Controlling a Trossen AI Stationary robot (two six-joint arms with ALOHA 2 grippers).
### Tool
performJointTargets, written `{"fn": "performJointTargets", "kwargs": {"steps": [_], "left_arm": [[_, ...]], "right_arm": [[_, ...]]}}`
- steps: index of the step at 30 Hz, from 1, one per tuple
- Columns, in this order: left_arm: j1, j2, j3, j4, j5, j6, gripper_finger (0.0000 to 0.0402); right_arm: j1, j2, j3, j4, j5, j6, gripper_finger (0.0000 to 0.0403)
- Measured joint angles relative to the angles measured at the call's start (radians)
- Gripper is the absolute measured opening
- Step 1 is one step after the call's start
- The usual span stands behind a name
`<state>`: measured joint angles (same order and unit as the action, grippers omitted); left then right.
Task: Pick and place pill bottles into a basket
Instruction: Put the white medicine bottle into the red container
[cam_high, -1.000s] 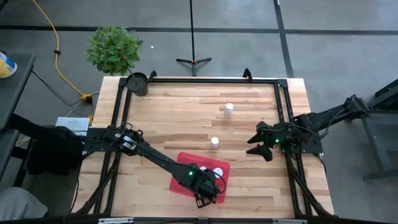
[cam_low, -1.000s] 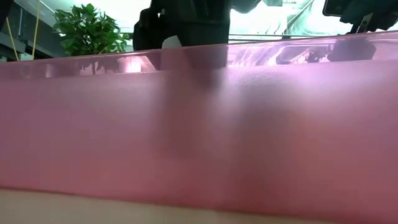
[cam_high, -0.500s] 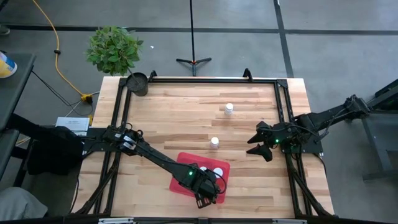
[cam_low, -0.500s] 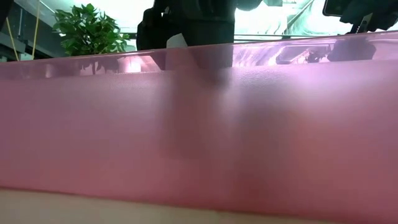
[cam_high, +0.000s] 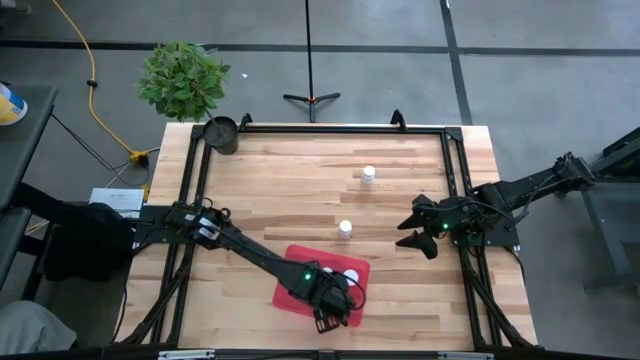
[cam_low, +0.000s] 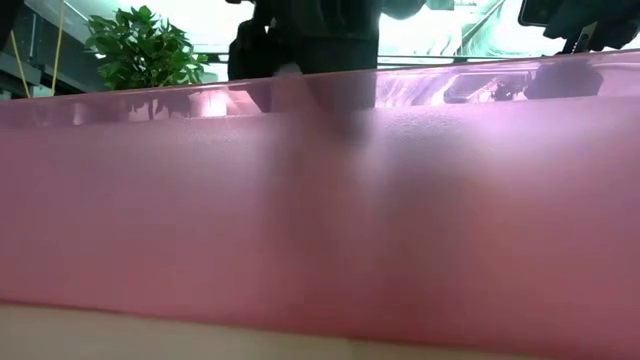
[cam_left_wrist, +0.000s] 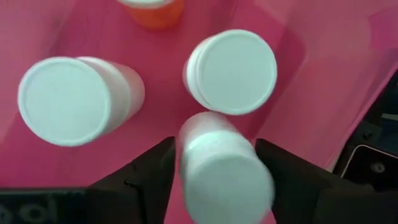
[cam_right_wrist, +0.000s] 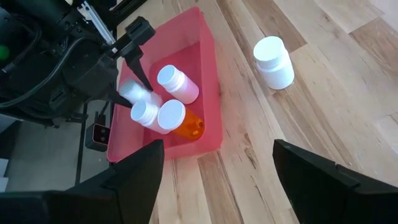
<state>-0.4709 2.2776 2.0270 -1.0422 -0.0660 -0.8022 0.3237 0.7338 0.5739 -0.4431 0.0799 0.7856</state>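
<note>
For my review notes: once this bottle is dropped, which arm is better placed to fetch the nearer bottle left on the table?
Right. The right gripper waits open beside the nearer bottle, while the left gripper is busy over the red tray.

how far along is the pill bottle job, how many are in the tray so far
Three bottles sit in the red tray, including the orange one. A fourth, blurred bottle is between the left gripper fingers over the tray. Two bottles remain on the table. The right gripper waits nearby, open.

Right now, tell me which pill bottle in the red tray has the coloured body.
The orange-amber bottle, standing at the tray's near end beside three white-bodied ones.
</note>
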Motion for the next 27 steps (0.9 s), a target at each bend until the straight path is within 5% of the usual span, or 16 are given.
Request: {"fn": "performJointTargets", "kwargs": {"steps": [13, 27], "left_arm": [[0.040, 0.000, 0.000, -0.008, -0.007, 0.015, 0.0373], [0.040, 0.000, 0.002, -0.069, 0.072, 0.011, 0.0363]], "right_arm": [[0.000, 0.000, 0.000, -0.001, 0.000, -0.008, 0.0291], [0.000, 0.000, 0.000, -0.032, -0.004, -0.009, 0.0291]]}}
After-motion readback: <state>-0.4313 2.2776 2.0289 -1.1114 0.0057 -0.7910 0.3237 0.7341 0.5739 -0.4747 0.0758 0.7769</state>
